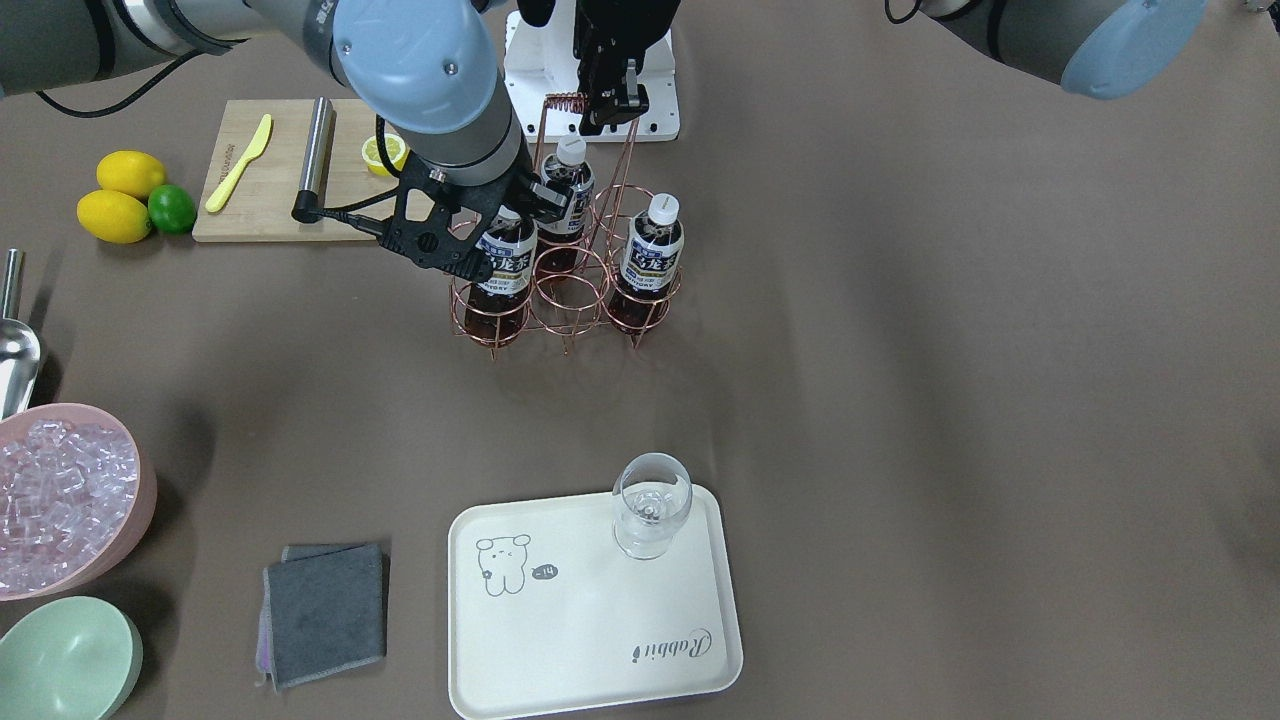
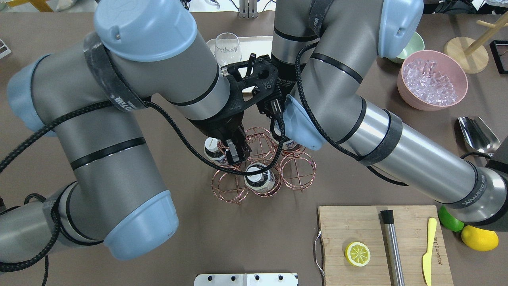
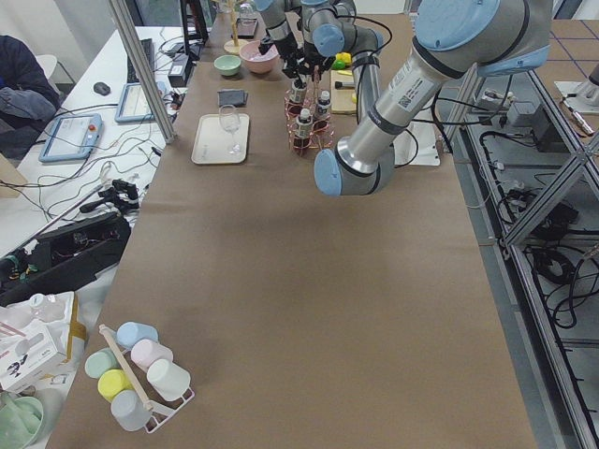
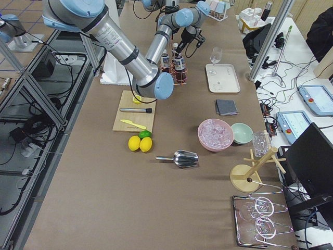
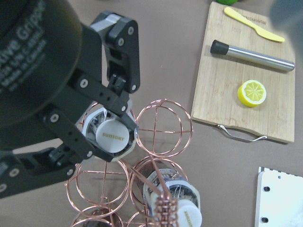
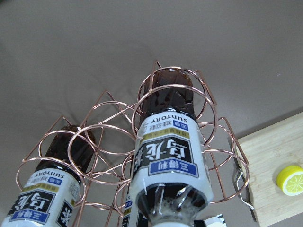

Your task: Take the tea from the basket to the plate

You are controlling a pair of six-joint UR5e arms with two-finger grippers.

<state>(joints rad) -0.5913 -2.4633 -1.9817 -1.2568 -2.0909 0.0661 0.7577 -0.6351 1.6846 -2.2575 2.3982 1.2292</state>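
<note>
- right arm: in the front view it enters at 10 o'clock and slopes down toward the middle of the table. the right gripper (image 5: pixel 110 134) comes down at a slant onto the basket (image 5: pixel 163 127).
- its fingers (image 5: pixel 122 61) are clamped on the tea (image 1: pixel 503 268), one on each side of the white cap.
- the tea stands upright inside the basket. in the front view it is in the wire ring at 8 o'clock of the basket, with its dark base down in the ring.
- a second bottle (image 1: pixel 563 190) stands in the ring at 12 o'clock and a third bottle (image 1: pixel 650 255) in the ring at 4 o'clock. neither gripper touches them.
- left arm: in the overhead view it comes in from 9 o'clock and folds over the table. the left gripper (image 2: pixel 234 155) points down at the top of the basket's handle (image 1: pixel 567 100).
- its tips sit at the coiled part of the handle and look close together. they pinch the wire.
- the plate (image 1: pixel 590 640) lies at 6 o'clock from the basket in the front view, well apart from it.
- a glass (image 1: pixel 650 510) stands upright near the plate's 1 o'clock corner.
</note>
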